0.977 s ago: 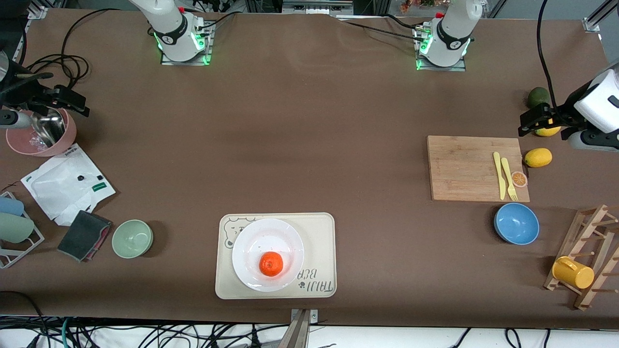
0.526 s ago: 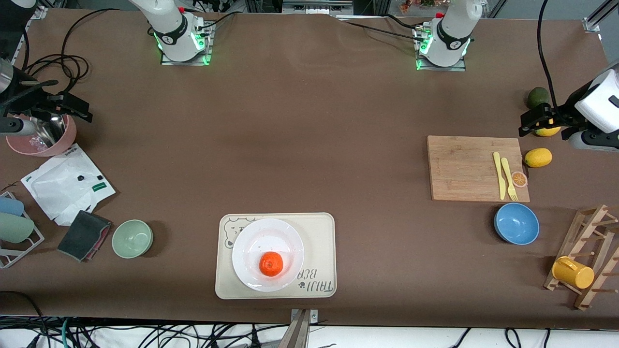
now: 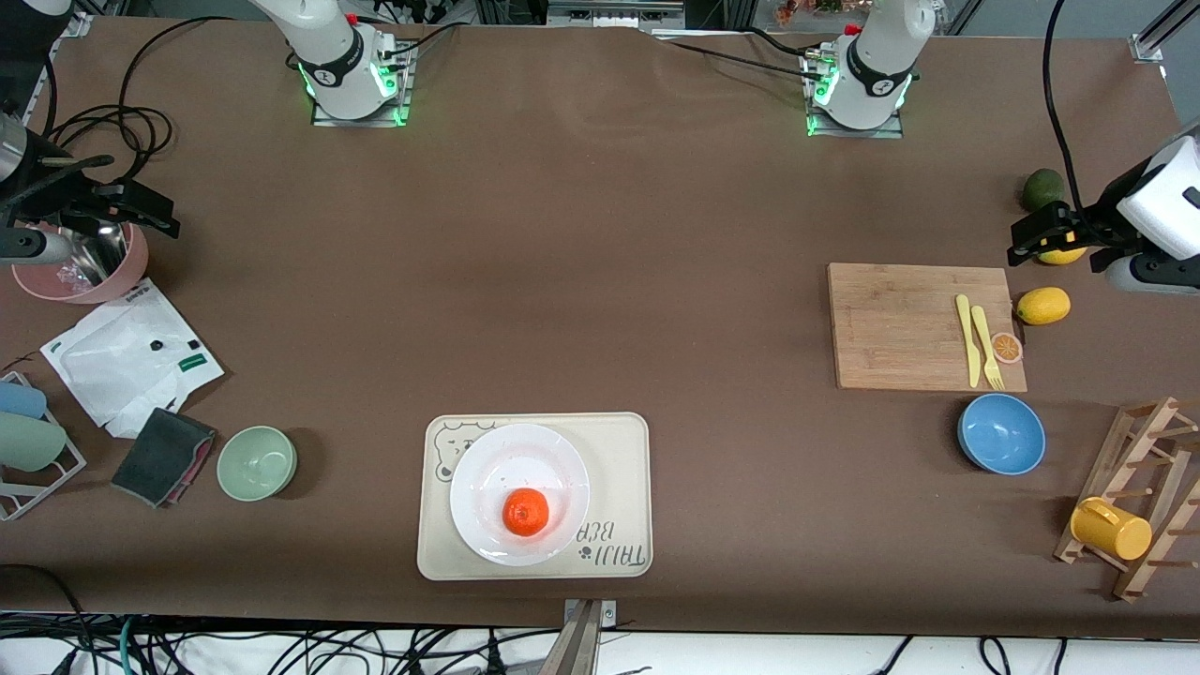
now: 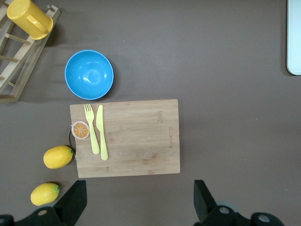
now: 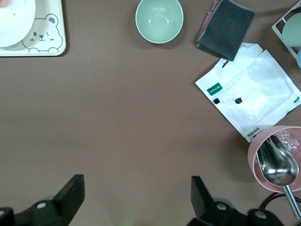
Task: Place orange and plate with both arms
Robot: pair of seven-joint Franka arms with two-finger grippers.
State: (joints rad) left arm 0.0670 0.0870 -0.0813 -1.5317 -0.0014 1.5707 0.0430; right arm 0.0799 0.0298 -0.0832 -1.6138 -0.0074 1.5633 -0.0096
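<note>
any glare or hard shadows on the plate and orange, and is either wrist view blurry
Front view: the plate shows only a soft sheen, the orange is evenly lit with a faint shadow. Left wrist view: sharp, the open left gripper frames bare table. Right wrist view: sharp too, a bright glint on the metal spoon; the right gripper is open.

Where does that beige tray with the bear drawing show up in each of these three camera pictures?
Front view: the beige bear-print tray lies near the front camera, mid-table, under the plate holding the orange.
Left wrist view: only a pale sliver of its edge shows at the picture's border.
Right wrist view: its bear-face corner is in view, with part of the plate.
Shared landmark: the brown table.
</note>
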